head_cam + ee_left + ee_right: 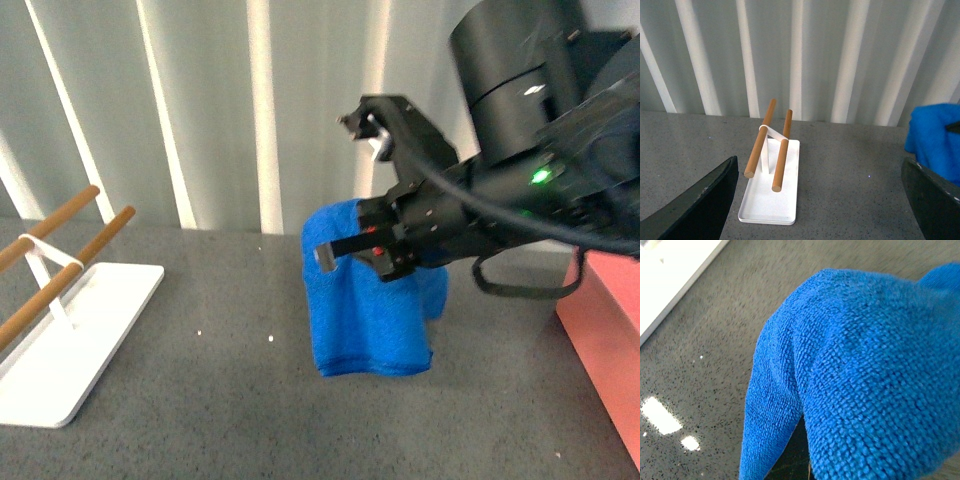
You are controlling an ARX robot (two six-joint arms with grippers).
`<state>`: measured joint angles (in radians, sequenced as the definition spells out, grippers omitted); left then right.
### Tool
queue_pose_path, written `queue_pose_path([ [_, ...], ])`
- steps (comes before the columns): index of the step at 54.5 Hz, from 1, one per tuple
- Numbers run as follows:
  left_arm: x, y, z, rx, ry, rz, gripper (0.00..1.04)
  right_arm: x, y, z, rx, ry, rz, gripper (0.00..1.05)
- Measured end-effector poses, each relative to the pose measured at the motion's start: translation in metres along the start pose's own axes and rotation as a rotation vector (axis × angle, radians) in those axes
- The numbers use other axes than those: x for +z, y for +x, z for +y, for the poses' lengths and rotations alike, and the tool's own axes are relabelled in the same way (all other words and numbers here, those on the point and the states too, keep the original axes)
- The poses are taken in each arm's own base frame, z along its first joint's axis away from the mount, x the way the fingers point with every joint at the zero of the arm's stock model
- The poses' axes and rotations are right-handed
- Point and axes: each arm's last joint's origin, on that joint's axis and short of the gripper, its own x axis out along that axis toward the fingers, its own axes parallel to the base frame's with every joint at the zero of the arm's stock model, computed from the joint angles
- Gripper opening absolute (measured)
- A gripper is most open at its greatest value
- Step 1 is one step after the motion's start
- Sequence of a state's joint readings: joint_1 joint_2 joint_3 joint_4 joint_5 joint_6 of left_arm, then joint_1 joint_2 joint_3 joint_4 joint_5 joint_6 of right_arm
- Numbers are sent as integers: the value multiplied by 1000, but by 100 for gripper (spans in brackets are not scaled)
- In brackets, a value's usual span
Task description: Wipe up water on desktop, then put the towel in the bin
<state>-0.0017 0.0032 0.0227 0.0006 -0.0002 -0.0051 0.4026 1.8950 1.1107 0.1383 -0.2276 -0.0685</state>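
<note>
Gripping: my right claw [340, 252] is clamped on the towel [370, 320], which hangs from it over the desktop [200, 400] — lower edge at or just off the surface, I cannot tell which.
Idle side: my left claw [819, 170] stands wide apart, empty, facing the rack [765, 207].
Drop-off: the bin [605, 340] sits to my right, towel not in it.
Wiping: bright specks on the stone may be drops or glints — I judge binning is what remains.
Writing: none readable anywhere.
</note>
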Motion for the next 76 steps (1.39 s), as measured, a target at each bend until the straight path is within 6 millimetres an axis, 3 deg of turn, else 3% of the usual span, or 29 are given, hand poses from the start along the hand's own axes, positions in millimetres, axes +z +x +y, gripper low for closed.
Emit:
queue_pose_path([
  [6, 0, 0, 0, 0, 0, 0, 98, 41, -65, -1, -104, -63, -64, 4],
  [13, 0, 0, 0, 0, 0, 0, 98, 83, -137, -21, -391, -83, -49, 4],
  [21, 0, 0, 0, 0, 0, 0, 98, 99, -187, -49, -626, 26, 31, 4],
  [28, 0, 0, 0, 0, 0, 0, 98, 93, -219, -80, -772, 157, 109, 4],
  [42, 0, 0, 0, 0, 0, 0, 98, 68, -235, -117, -882, 329, 220, 4],
  [58, 0, 0, 0, 0, 0, 0, 98, 51, -231, -131, -898, 350, 264, 4],
  [76, 0, 0, 0, 0, 0, 0, 98, 16, -225, -148, -883, 404, 309, 4],
])
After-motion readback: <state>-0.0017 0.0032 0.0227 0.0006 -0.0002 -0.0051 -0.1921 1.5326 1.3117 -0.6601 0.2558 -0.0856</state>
